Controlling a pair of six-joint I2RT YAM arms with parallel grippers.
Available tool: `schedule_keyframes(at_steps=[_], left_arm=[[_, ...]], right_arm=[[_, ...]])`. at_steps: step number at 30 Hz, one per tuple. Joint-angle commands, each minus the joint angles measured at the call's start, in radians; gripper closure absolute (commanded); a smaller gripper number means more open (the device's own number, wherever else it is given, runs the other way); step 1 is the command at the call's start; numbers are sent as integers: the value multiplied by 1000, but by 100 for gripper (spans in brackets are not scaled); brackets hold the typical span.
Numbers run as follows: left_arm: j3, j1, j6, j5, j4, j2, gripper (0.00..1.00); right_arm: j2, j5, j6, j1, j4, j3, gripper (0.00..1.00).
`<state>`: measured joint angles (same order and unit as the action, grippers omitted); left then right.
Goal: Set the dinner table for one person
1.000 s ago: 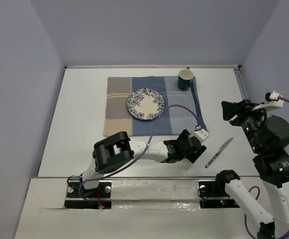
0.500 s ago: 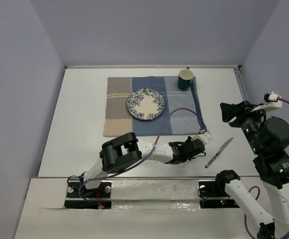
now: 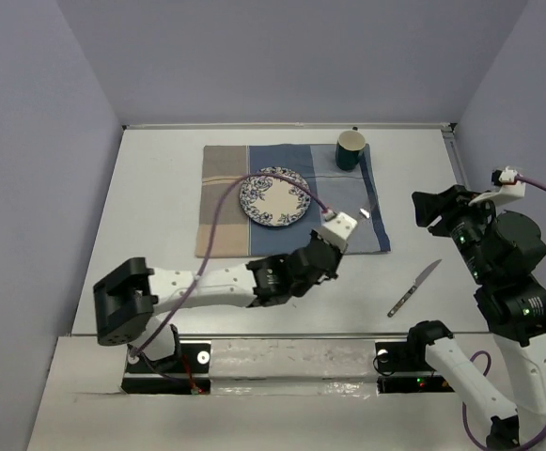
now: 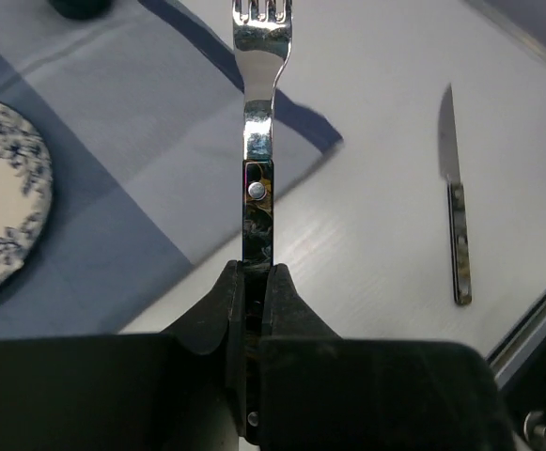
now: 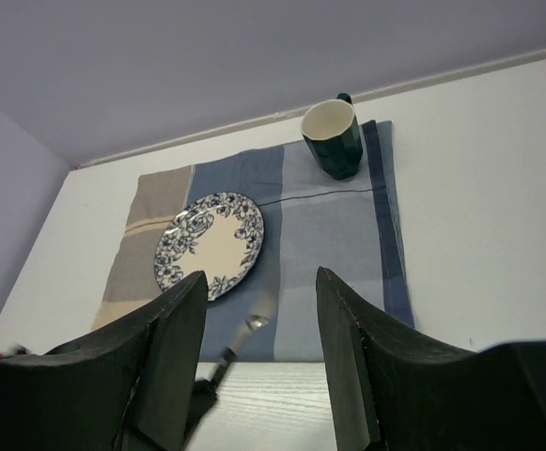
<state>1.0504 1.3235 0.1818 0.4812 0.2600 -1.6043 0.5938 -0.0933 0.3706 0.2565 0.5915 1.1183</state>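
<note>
Fork [image 4: 257, 141]: light, stiff, slick steel with a dark riveted handle, best held by that handle. The left gripper [image 4: 257, 282] is clamped on it there. Its long axis runs straight out from the jaws, tines leading, toward the mat's [image 4: 141, 141] right edge. A knife [image 4: 454, 202] lies on the table [image 4: 376, 235], right of the mat. The right gripper [image 5: 258, 310] gapes, empty.

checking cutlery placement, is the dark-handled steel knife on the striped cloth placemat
No, the knife lies on the bare white tabletop, clear of the placemat.

Plate [image 5: 209, 246] and mug [image 5: 333, 136] sit on striped placemat [image 5: 334, 230]; fork [image 5: 255, 321] over its near edge.
</note>
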Motion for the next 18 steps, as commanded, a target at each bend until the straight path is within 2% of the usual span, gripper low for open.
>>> schedule_keyframes(at_steps=[1, 3, 4, 8, 14, 18], left_arm=[[-116, -169, 147, 65, 73, 186, 100], [-182, -272, 200, 27, 38, 263, 100], [-202, -378, 238, 19, 29, 288, 100], [-234, -585, 257, 48, -18, 311, 100], [-227, -783, 237, 45, -33, 204, 100], [-204, -842, 167, -13, -2, 113, 100]], right_arm=[[12, 0, -7, 6, -32, -1, 45], [21, 18, -10, 6, -33, -27, 45], [24, 26, -10, 6, -35, -38, 45], [35, 62, 13, 6, -65, -101, 45], [31, 145, 39, 6, -105, -179, 46], [29, 164, 50, 6, -122, -233, 46]])
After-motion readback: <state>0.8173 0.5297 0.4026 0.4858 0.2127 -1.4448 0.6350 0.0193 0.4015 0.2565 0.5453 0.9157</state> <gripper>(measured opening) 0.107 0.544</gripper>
